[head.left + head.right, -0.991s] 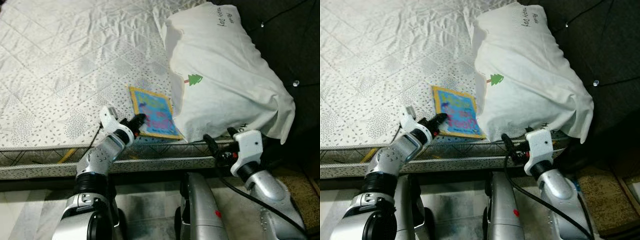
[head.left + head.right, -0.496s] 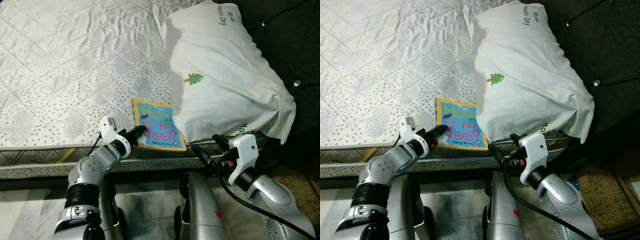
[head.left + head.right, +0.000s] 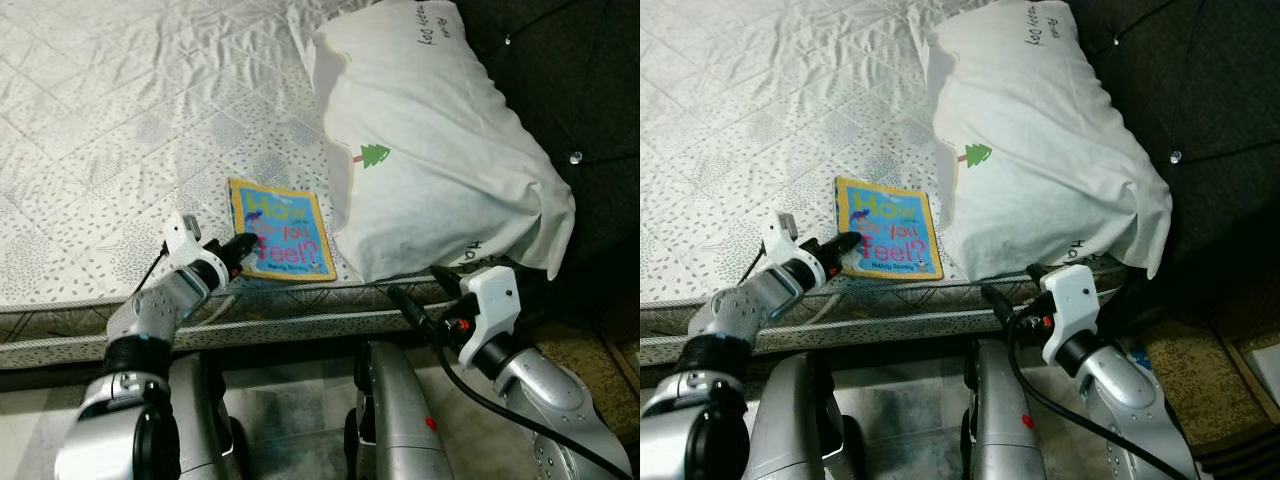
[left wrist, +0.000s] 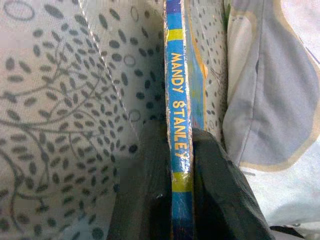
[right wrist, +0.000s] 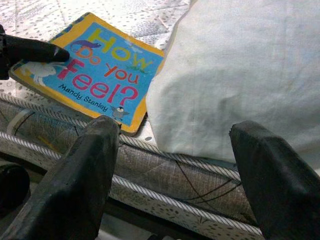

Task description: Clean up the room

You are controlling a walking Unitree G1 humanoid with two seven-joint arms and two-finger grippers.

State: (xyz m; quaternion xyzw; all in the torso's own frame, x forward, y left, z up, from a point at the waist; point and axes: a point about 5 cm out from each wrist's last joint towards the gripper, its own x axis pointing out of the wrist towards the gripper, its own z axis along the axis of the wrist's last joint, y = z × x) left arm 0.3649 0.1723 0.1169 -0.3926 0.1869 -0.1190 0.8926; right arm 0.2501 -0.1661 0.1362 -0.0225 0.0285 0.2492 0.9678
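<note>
At mattress [image 3: 120, 120] edge, book [image 3: 280, 242] in left hand [image 3: 236, 252]

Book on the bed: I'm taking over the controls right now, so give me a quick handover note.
Left gripper: shut on the book, fingers pinching its spine edge.
Right gripper: open, holding nothing, low in front of the mattress edge below the pillow.
Book: spine side raised off the mattress near its front edge, beside the pillow.
Done: book gripped.
Left: lift it off the bed and put it away.
</note>
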